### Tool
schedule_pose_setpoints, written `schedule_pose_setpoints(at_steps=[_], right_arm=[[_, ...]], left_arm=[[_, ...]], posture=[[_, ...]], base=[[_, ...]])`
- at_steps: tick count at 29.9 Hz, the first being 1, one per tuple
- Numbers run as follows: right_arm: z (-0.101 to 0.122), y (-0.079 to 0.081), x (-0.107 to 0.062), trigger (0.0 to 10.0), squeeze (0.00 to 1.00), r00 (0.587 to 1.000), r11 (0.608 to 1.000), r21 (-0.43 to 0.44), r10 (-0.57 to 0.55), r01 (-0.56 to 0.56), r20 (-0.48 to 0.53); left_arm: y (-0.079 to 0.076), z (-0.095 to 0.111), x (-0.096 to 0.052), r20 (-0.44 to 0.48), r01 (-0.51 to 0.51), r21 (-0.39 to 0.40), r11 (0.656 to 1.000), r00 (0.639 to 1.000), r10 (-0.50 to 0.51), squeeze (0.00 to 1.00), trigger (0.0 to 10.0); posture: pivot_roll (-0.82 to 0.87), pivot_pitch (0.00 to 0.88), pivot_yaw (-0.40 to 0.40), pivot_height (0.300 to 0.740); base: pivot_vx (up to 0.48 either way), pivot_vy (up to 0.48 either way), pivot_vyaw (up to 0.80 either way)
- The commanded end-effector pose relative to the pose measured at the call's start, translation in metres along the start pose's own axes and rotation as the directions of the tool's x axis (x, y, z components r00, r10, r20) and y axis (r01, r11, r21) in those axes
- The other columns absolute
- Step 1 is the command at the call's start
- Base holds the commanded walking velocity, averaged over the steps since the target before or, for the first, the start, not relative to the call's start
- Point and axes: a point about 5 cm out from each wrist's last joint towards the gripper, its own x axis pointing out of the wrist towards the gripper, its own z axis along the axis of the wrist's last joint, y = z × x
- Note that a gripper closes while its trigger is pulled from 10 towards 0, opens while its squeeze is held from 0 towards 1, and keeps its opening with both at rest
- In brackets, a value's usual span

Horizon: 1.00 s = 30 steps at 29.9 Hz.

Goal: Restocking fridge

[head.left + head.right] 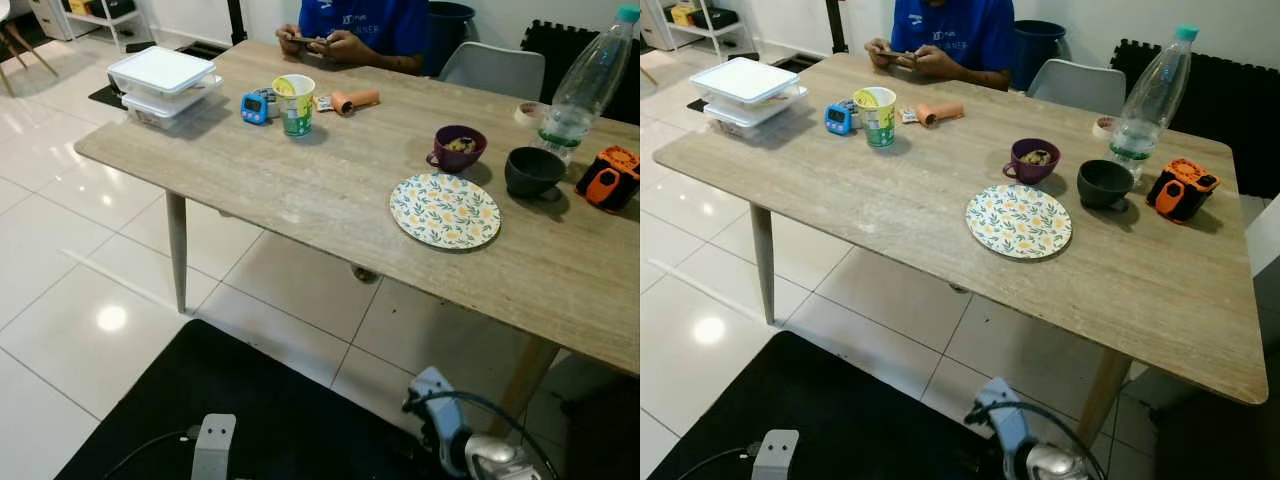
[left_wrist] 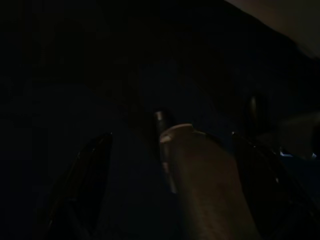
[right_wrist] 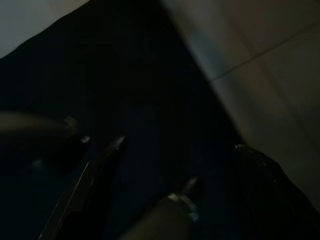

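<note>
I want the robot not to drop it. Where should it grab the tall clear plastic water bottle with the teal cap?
Probably around the clear plastic water bottle's straight middle, coming from the table's near edge. It stands upright, and the dark grey bowl sits just in front, so reach above that.

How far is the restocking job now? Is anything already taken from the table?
Nothing looks done yet. The stacked containers, water bottle and purple bowl sit on the table. Nothing is in hand: the left gripper and right gripper hang open, low over the dark mat. Everything remains.
</note>
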Motion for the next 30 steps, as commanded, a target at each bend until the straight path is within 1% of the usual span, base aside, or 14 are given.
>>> schedule_pose_setpoints(at_steps=[1,4,5,6,7,10,12,13,14,16,19,23,26,30], right_arm=[[-0.018,0.003,-0.004,10.0,1.0,0.998,0.998,0.046,-0.038,0.041,-0.049],[-0.026,0.001,-0.007,10.0,1.0,0.995,0.995,0.059,-0.071,0.075,-0.069],[-0.035,0.0,-0.011,10.0,1.0,0.992,0.988,0.114,-0.097,0.107,-0.086],[-0.046,0.003,-0.016,10.0,0.0,0.989,0.977,0.176,-0.108,0.125,-0.1],[-0.046,0.003,-0.016,10.0,0.0,0.989,0.977,0.176,-0.108,0.125,-0.1],[-0.079,0.008,-0.031,10.0,0.0,0.968,0.929,0.296,-0.173,0.221,-0.181],[-0.088,0.01,-0.035,10.0,0.0,0.959,0.92,0.307,-0.183,0.245,-0.217],[-0.088,0.01,-0.035,10.0,0.0,0.959,0.92,0.307,-0.183,0.245,-0.217],[-0.1,0.012,-0.041,10.0,0.0,0.943,0.922,0.281,-0.188,0.266,-0.276],[-0.11,0.013,-0.048,10.0,0.0,0.926,0.92,0.267,-0.194,0.286,-0.323],[-0.129,0.01,-0.064,10.0,0.0,0.903,0.908,0.267,-0.211,0.323,-0.374],[-0.136,0.013,-0.07,10.0,0.0,0.896,0.902,0.274,-0.212,0.333,-0.39],[-0.148,0.023,-0.075,10.0,0.0,0.876,0.898,0.272,-0.206,0.346,-0.435],[-0.15,0.029,-0.074,10.0,0.0,0.878,0.895,0.287,-0.196,0.342,-0.436]], left_arm=[[0.014,-0.004,-0.004,-0.007,-0.048,-0.017,0.999,0.999,0.048,0.0,10.0],[0.015,-0.007,-0.005,-0.015,-0.043,-0.055,0.998,0.999,0.042,0.0,10.0],[0.014,-0.01,-0.005,-0.026,-0.04,-0.08,0.996,0.999,0.038,1.0,10.0],[0.012,-0.013,-0.005,-0.029,-0.026,-0.087,0.996,0.999,0.024,1.0,10.0],[0.012,-0.013,-0.005,-0.029,-0.026,-0.087,0.996,0.999,0.024,1.0,10.0],[0.006,-0.019,-0.006,-0.049,-0.005,-0.065,0.998,0.999,0.002,1.0,10.0],[0.007,-0.017,-0.005,-0.04,-0.005,-0.068,0.998,0.999,0.002,1.0,10.0],[0.007,-0.017,-0.005,-0.04,-0.005,-0.068,0.998,0.999,0.002,1.0,10.0],[0.008,-0.015,-0.005,-0.034,-0.007,-0.071,0.997,0.999,0.004,1.0,10.0],[0.008,-0.016,-0.005,-0.038,-0.007,-0.073,0.997,0.999,0.004,1.0,10.0],[0.01,-0.025,-0.008,-0.058,-0.02,-0.08,0.997,0.998,0.016,1.0,10.0],[0.012,-0.028,-0.01,-0.058,-0.029,-0.094,0.995,0.998,0.023,1.0,10.0],[0.02,-0.033,-0.013,-0.075,-0.031,-0.063,0.997,0.997,0.027,1.0,10.0],[0.027,-0.033,-0.015,-0.077,-0.04,-0.057,0.998,0.996,0.035,1.0,10.0]], posture=[[-0.07,0.127,0.0,0.74],[-0.07,0.121,0.005,0.74],[-0.07,0.12,0.015,0.74],[-0.07,0.107,0.016,0.74],[-0.07,0.107,0.016,0.74],[-0.03,0.099,-0.021,0.74],[-0.03,0.099,-0.025,0.74],[-0.03,0.099,-0.025,0.74],[-0.05,0.099,-0.022,0.74],[-0.07,0.081,-0.023,0.74],[-0.07,0.127,-0.002,0.74],[-0.06,0.136,0.015,0.74],[-0.05,0.157,0.044,0.74],[-0.03,0.174,0.046,0.74]], base=[[0.0,0.0,0.0],[0.0,0.0,0.0],[0.0,0.0,0.0],[0.0,0.0,0.0],[0.0,0.0,0.0],[0.0,0.0,0.0],[0.0,0.0,0.0],[0.0,0.0,0.0],[0.0,0.0,0.0],[0.0,0.0,0.0],[0.0,0.0,0.0],[0.0,0.0,0.0],[0.0,0.0,0.0],[0.0,0.0,0.0]])
